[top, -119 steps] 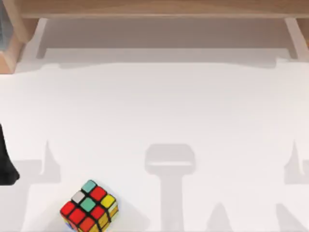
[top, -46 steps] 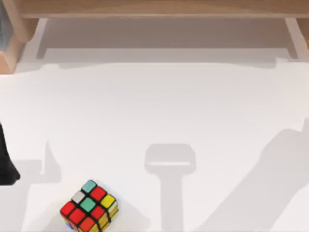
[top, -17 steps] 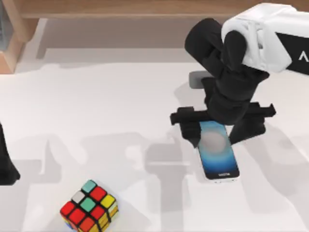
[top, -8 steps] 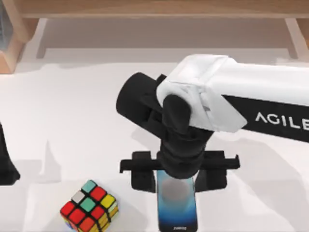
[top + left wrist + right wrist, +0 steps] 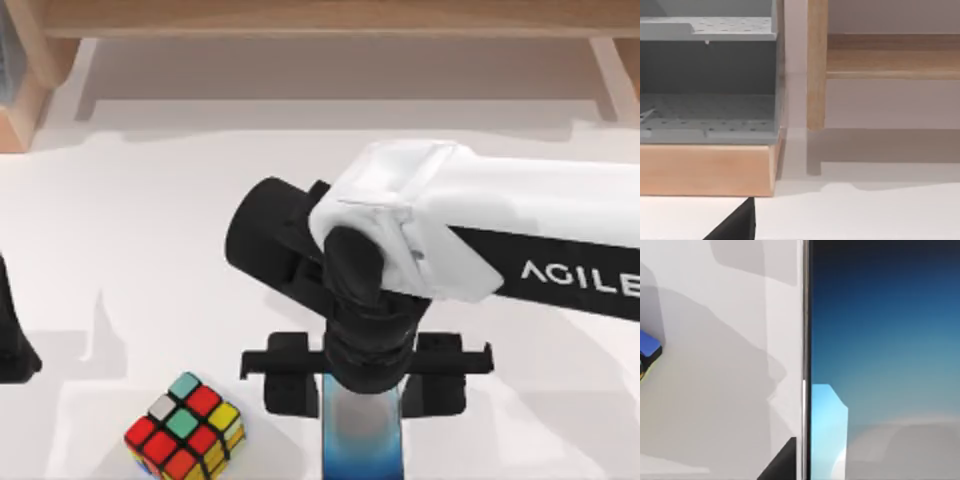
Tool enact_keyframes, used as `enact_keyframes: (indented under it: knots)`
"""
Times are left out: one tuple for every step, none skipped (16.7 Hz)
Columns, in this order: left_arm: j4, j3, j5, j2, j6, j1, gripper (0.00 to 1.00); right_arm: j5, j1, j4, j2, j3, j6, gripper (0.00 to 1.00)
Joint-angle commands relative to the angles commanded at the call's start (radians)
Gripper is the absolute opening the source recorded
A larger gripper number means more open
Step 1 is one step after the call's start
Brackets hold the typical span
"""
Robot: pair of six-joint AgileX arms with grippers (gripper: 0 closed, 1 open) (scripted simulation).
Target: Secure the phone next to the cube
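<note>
The cube (image 5: 185, 428), a twisty puzzle with red, teal, yellow, orange and white stickers, sits near the table's front edge at the left. My right gripper (image 5: 365, 388) is shut on the phone (image 5: 362, 445), with a black finger on each long side. The phone lies lengthwise a short way right of the cube, and its front end runs out of the top view. Its blue gradient screen (image 5: 880, 340) is close up in the right wrist view, with a cube corner (image 5: 647, 352) off to the side. My left arm (image 5: 12, 345) is parked at the table's left edge.
A wooden shelf (image 5: 300, 15) runs along the back of the table. The left wrist view shows a grey perforated rack (image 5: 705, 75) on a wooden base (image 5: 705, 170) beside a wooden post (image 5: 816, 65). White tabletop (image 5: 150, 230) lies open behind the cube.
My right arm came in from the back right with the phone. Over the last second it carried it left and forward to a spot just right of the cube.
</note>
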State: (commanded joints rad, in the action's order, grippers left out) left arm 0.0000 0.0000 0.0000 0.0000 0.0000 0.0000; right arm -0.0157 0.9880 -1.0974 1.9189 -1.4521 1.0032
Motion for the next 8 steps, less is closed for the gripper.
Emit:
enact_keyframes:
  knots:
    - [0.000,0.000,0.000,0.000,0.000,0.000,1.00,0.002,-0.004,0.001,0.004,-0.003,0.001,0.00]
    - [0.000,0.000,0.000,0.000,0.000,0.000,1.00,0.002,-0.004,0.001,0.004,-0.003,0.001,0.00]
    - [0.000,0.000,0.000,0.000,0.000,0.000,1.00,0.004,-0.005,0.002,0.005,-0.003,0.000,0.00]
    - [0.000,0.000,0.000,0.000,0.000,0.000,1.00,0.008,-0.006,0.004,0.006,-0.004,0.000,0.00]
    - [0.000,0.000,0.000,0.000,0.000,0.000,1.00,0.014,-0.006,0.007,0.008,-0.005,-0.001,0.00]
    - [0.000,0.000,0.000,0.000,0.000,0.000,1.00,0.022,-0.006,0.011,0.009,-0.006,-0.002,0.00]
    - [0.000,0.000,0.000,0.000,0.000,0.000,1.00,0.031,-0.005,0.015,0.012,-0.007,-0.003,0.00]
    - [0.000,0.000,0.000,0.000,0.000,0.000,1.00,0.040,-0.004,0.020,0.014,-0.008,-0.004,0.00]
